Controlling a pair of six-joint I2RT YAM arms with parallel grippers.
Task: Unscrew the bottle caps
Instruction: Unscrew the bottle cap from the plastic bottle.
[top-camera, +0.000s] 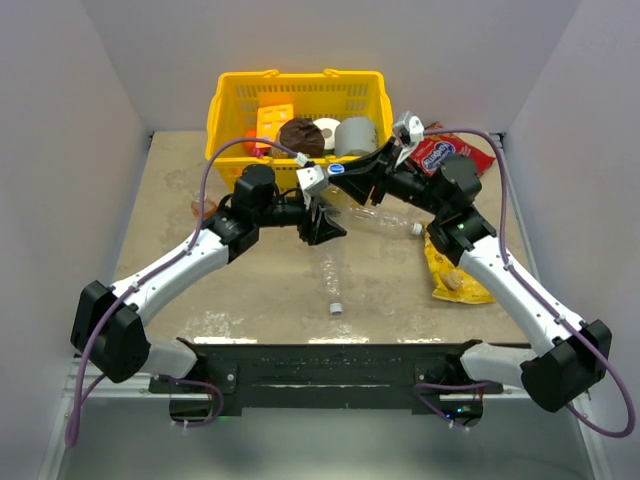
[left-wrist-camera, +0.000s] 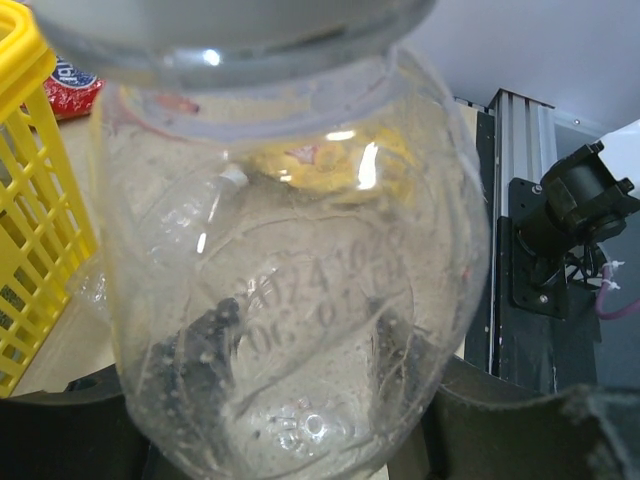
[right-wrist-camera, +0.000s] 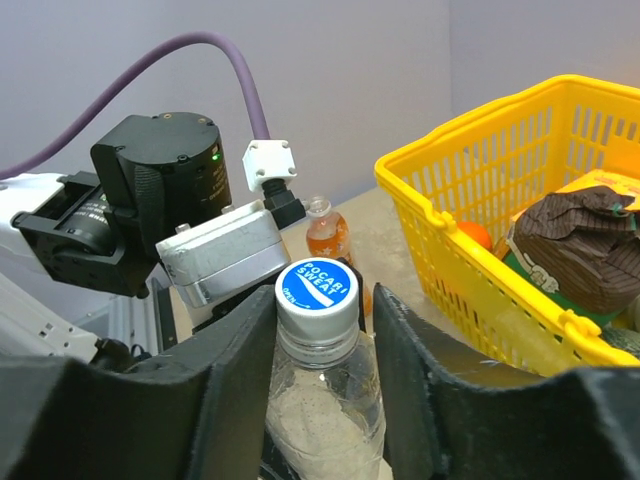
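Against grey wall (right-wrist-camera: 350, 80), right fingers (right-wrist-camera: 230, 380) flank bottle cap (right-wrist-camera: 317, 285) reading POCARI SWEAT.

Your table holds four bottles: clear bottle (right-wrist-camera: 320, 420), second clear bottle (top-camera: 385, 215), third clear bottle (top-camera: 328, 270), one orange bottle (right-wrist-camera: 326, 238). Bottle caps you can see, three: blue cap (right-wrist-camera: 317, 285), second cap (top-camera: 417, 228), third cap (top-camera: 336, 308). Yellow basket (top-camera: 225, 110), one, far edge. Snack bags, two, right edge: red bag (top-camera: 450, 155), yellow bag (top-camera: 452, 272).

One clear bottle (right-wrist-camera: 322, 420) is upright at centre, its blue-faced cap (right-wrist-camera: 317, 285) on. A second bottle (top-camera: 385, 215) lies right of it and a third bottle (top-camera: 329, 272) nearer, both capped. The orange bottle (right-wrist-camera: 326, 238) stands left, open.
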